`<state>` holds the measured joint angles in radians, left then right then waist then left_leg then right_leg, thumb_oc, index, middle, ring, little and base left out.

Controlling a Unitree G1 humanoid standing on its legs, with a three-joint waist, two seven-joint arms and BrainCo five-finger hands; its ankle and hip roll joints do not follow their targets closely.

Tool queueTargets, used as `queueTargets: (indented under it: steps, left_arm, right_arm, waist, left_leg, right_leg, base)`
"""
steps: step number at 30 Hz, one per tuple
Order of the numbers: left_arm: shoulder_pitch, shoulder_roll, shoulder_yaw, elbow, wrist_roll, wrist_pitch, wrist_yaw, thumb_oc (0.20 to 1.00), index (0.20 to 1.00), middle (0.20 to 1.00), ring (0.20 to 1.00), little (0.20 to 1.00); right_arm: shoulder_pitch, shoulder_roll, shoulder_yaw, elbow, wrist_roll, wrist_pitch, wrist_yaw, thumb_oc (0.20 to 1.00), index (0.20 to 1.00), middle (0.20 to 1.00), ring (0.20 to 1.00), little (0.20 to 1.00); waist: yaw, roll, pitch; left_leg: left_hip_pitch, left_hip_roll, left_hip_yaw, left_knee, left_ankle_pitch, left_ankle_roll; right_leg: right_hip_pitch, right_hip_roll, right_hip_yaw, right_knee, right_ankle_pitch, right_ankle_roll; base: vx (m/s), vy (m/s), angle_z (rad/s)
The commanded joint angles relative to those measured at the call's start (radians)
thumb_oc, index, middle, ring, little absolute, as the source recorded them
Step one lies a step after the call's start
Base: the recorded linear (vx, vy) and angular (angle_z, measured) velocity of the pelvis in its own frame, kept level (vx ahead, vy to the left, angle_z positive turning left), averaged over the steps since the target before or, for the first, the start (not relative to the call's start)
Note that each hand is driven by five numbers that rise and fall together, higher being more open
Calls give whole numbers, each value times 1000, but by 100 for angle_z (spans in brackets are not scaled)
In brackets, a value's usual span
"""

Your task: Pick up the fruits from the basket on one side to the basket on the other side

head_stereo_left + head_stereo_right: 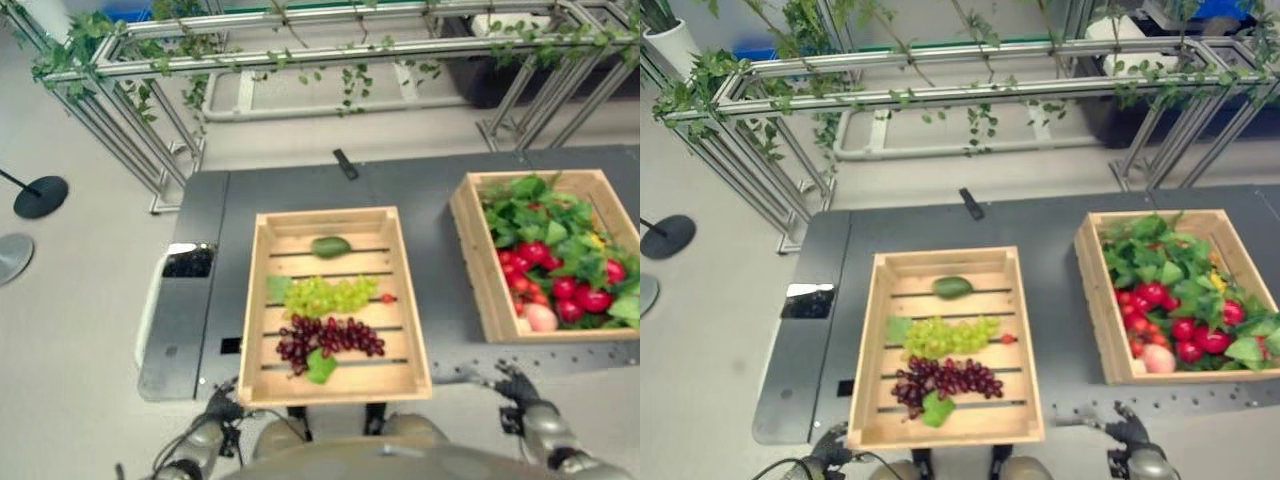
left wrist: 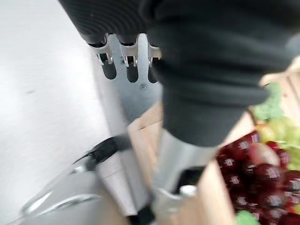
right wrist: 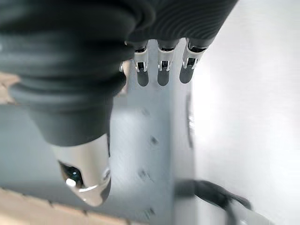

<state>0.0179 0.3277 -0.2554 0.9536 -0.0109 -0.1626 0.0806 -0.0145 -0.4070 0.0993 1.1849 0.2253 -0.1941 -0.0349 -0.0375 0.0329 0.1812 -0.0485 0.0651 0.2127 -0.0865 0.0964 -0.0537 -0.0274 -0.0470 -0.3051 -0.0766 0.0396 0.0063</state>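
Note:
A wooden crate (image 1: 255,300) lies in the middle of the dark table (image 1: 440,300). It holds a green fruit (image 1: 330,246), green grapes (image 1: 330,295), a small red fruit (image 1: 387,298) and purple grapes (image 1: 335,338) with a leaf. A second crate (image 1: 470,250) at the right is full of green leaves, red fruits (image 1: 570,290) and a peach (image 1: 540,317). My left hand (image 1: 222,405) hovers at the table's near edge by the middle crate's near left corner, its fingers (image 2: 126,65) straight and empty. At the near edge below the right crate, my right hand (image 1: 518,385) has straight fingers (image 3: 161,70) holding nothing.
A small black bar (image 1: 344,163) lies at the table's far edge. A glossy black panel (image 1: 187,262) sits on the table's left side. Behind the table stands an aluminium frame (image 1: 300,45) hung with vines. Round stand bases (image 1: 40,195) rest on the floor at the left.

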Motion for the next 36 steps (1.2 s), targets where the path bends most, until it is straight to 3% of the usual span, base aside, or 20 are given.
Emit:
queueTargets:
  steps: [1,3,11,15,16,17,18,19,20,25,27,28,31,32,33,35,36]
  left_arm:
    - [-96,101,74,-208,24,-70,48,1000,1000,1000,1000,1000]
    - [-126,155,101,-326,44,-76,70,1000,1000,1000,1000,1000]
    - [-158,142,115,-367,16,-67,87,1000,1000,1000,1000,1000]
    - [-136,100,94,-203,42,-48,74,1000,1000,1000,1000,1000]
    - [-126,74,78,-68,46,-28,65,1000,1000,1000,1000,1000]
    - [-127,74,78,-67,46,-28,65,1000,1000,1000,1000,1000]
    - [-121,43,62,85,48,-19,50,1000,1000,1000,1000,1000]
    - [-121,43,62,85,47,-19,50,1000,1000,1000,1000,1000]
    - [-96,4,49,244,63,-5,25,1000,1000,1000,1000,1000]
    - [-46,-35,37,340,103,4,-6,1000,1000,1000,1000,1000]
    - [-24,-32,52,354,98,9,-19,1000,1000,1000,1000,1000]
    - [-18,-25,64,362,89,10,-23,1000,1000,1000,1000,1000]
    - [-3,-10,95,372,68,20,-24,1000,1000,1000,1000,1000]
    - [3,-2,110,376,53,24,-27,1000,1000,1000,1000,1000]
    - [3,-2,110,376,53,24,-27,1000,1000,1000,1000,1000]
    - [2,5,116,371,45,22,-24,1000,1000,1000,1000,1000]
    - [-5,9,118,369,32,19,-19,1000,1000,1000,1000,1000]
  right_arm:
    - [-60,-22,33,-32,-12,-28,-12,1000,1000,1000,1000,1000]
    - [-77,-20,47,-49,-19,-25,-6,1000,1000,1000,1000,1000]
    - [-76,0,73,-40,-29,-14,12,1000,1000,1000,1000,1000]
    - [-69,9,65,-38,-19,-15,10,1000,1000,1000,1000,1000]
    - [-73,14,66,-30,-12,-16,6,1000,1000,1000,1000,1000]
    - [-73,14,66,-30,-12,-16,6,1000,1000,1000,1000,1000]
    - [-85,14,66,-19,-8,-13,5,1000,1000,1000,1000,1000]
    - [-85,14,65,-19,-8,-13,5,1000,1000,1000,1000,1000]
    - [-93,9,65,-8,-6,-14,6,1000,1000,1000,1000,1000]
    - [-109,7,73,11,-30,-13,9,1000,1000,1000,1000,1000]
    - [-125,7,75,10,-29,-14,6,1000,1000,1000,1000,1000]
    - [-133,12,80,9,-29,-14,9,1000,1000,1000,1000,1000]
    - [-137,19,87,15,-40,-9,15,1000,1000,1000,1000,1000]
    - [-128,22,84,14,-40,-8,21,1000,1000,1000,1000,1000]
    - [-128,22,84,14,-40,-8,21,1000,1000,1000,1000,1000]
    - [-125,24,82,16,-40,-4,22,1000,1000,1000,1000,1000]
    - [-128,27,86,7,-33,-3,24,1000,1000,1000,1000,1000]
  waist:
    - [-2,-31,7]
    - [-4,-30,19]
    - [-10,-34,8]
    - [-17,-42,-6]
    - [-17,-45,-4]
    - [-17,-46,-6]
    - [-15,-51,-8]
    - [-15,-51,-8]
    - [-14,-55,-8]
    - [-15,-53,-13]
    - [-12,-50,-2]
    - [0,-45,5]
    - [47,-31,-10]
    - [67,-38,-28]
    - [68,-36,-30]
    - [89,-62,-34]
    - [104,-80,-34]
  left_leg:
    - [41,-46,20,12,-83,2]
    - [37,-48,19,7,-86,6]
    - [49,-47,23,5,-95,10]
    - [65,-49,20,9,-108,15]
    - [71,-52,14,22,-117,18]
    - [67,-52,14,22,-115,19]
    - [55,-59,7,45,-129,22]
    - [55,-59,7,45,-129,22]
    - [50,-68,10,65,-144,30]
    - [38,-73,43,40,-134,40]
    - [9,-59,50,46,-121,45]
    - [-10,-45,51,55,-113,50]
    - [-55,-25,60,64,-83,60]
    - [-68,-34,52,58,-72,69]
    - [-72,-31,53,59,-71,68]
    - [-93,-41,47,82,-67,69]
    - [-135,-28,39,112,-50,59]
  right_leg:
    - [-12,-32,4,51,-45,105]
    - [-26,-32,10,59,-45,108]
    - [-23,-29,20,59,-47,109]
    - [-8,-24,27,63,-54,110]
    - [-3,-23,35,70,-56,109]
    - [-6,-23,35,69,-54,109]
    - [-11,-25,43,64,-48,111]
    - [-11,-25,43,64,-48,111]
    - [-16,-28,55,61,-35,118]
    - [-61,-38,83,62,12,146]
    - [-105,-48,128,112,26,167]
    - [-111,-46,128,166,-13,165]
    - [-40,-81,45,294,-108,144]
    - [14,-81,90,386,-126,146]
    - [12,-79,91,383,-123,145]
    - [83,-89,118,353,-103,160]
    - [124,-74,142,267,-138,153]
  base:
    - [-8,6,5]
    - [-18,8,8]
    - [33,3,-10]
    - [32,4,-4]
    - [0,0,0]
    - [-40,59,-2]
    - [-44,45,-1]
    - [-86,131,-9]
    - [-49,86,-14]
    - [-104,109,-20]
    - [-217,35,-44]
    - [-263,1,-28]
    - [-212,-7,-35]
    - [-125,-51,-13]
    - [-120,-97,8]
    - [-183,-210,-4]
    - [-206,-243,-2]
